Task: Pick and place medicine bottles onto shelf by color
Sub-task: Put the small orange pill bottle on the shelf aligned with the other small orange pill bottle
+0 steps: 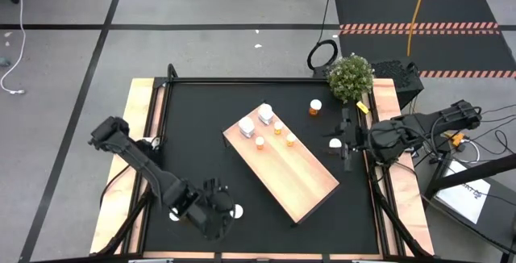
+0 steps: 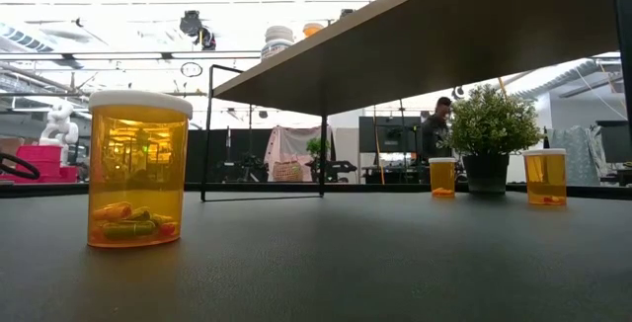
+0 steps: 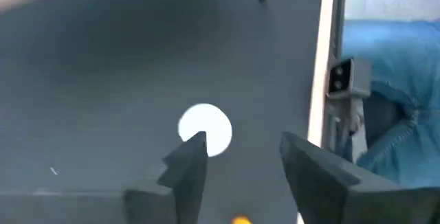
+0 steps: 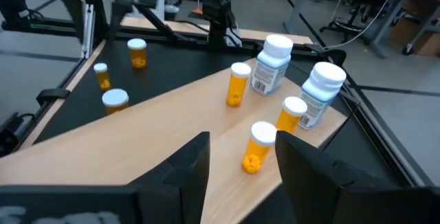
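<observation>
The shelf (image 1: 300, 178), a pale wood board, lies slantwise mid-table. On its far end stand two white bottles (image 4: 273, 62) (image 4: 320, 90) and three orange bottles (image 4: 238, 84) with white caps. More orange bottles stand on the black mat: one (image 1: 315, 107) by the plant, one (image 1: 334, 144) next to my right gripper (image 1: 348, 148), and one (image 1: 236, 211) at the near left. My left gripper (image 3: 240, 152) hangs open, pointing down, over that bottle's white cap (image 3: 205, 129), which lies under one fingertip. My right gripper (image 4: 240, 152) is open with nothing between its fingers, at the table's right edge, facing the shelf.
A potted plant (image 1: 351, 77) stands at the far right corner. Another white-capped bottle (image 1: 174, 214) sits at the near left beside my left arm. Black frame rails (image 1: 161, 134) and wood strips border the mat. A person in blue shows beyond the table's edge (image 3: 392, 100).
</observation>
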You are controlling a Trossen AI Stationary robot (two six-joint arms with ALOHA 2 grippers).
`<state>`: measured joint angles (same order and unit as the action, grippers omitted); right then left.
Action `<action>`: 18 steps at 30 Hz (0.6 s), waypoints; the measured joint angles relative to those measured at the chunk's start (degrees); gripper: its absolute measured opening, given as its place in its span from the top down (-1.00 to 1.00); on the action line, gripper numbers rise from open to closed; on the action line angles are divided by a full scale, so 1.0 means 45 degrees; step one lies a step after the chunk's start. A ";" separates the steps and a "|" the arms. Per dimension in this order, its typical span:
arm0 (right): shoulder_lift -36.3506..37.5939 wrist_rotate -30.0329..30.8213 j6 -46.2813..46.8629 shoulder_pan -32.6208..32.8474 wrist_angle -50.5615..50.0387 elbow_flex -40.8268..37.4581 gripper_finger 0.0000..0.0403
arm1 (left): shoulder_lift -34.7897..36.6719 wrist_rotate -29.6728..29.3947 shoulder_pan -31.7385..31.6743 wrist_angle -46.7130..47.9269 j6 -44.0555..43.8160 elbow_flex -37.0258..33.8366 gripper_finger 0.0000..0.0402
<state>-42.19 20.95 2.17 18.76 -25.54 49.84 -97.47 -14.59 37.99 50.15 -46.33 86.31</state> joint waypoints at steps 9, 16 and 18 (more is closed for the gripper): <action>0.0000 -0.0049 -0.0294 0.0000 -0.0109 0.0000 0.21 | -0.1456 0.2032 0.0894 0.1660 -0.3341 0.1134 -0.26; 0.0052 -0.0423 -0.0382 0.0000 -0.0097 0.0000 0.21 | -0.2341 0.3429 0.1444 0.1872 -0.5214 0.1129 -0.27; 0.0077 -0.0718 -0.0452 0.0000 0.0121 -0.0002 0.21 | -0.2498 0.3415 0.1561 0.1943 -0.5113 0.1129 -0.27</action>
<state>-41.85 17.72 0.13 18.76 -25.00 49.84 -108.71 0.78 45.02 58.89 -69.34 91.39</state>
